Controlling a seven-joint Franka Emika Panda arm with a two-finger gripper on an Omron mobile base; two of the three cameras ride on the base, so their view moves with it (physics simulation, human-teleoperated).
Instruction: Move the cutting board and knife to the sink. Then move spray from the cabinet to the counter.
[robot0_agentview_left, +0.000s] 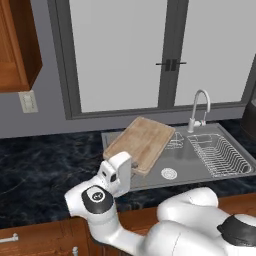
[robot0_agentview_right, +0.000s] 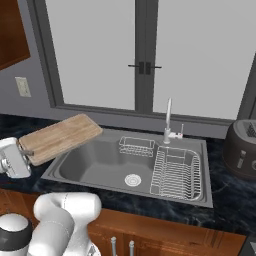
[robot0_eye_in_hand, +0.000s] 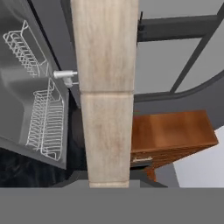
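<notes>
The pincer (robot0_agentview_right: 22, 155) is clenched on the near-left end of the cutting board (robot0_agentview_left: 141, 143), which hangs tilted over the left rim of the sink (robot0_agentview_right: 95, 165), its far end raised above the basin. To finish well, I would carry the board further right until it sits over the open basin, clear of the wire rack (robot0_agentview_right: 176, 171) and faucet (robot0_agentview_right: 168, 122), then lower it flat before letting go.

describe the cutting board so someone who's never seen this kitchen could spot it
Find the grey metal sink under the window. Over its left edge, a flat light-tan wooden cutting board hangs tilted in the air, gripped at one end by the white hand. Nothing else here is pale wood.
</notes>
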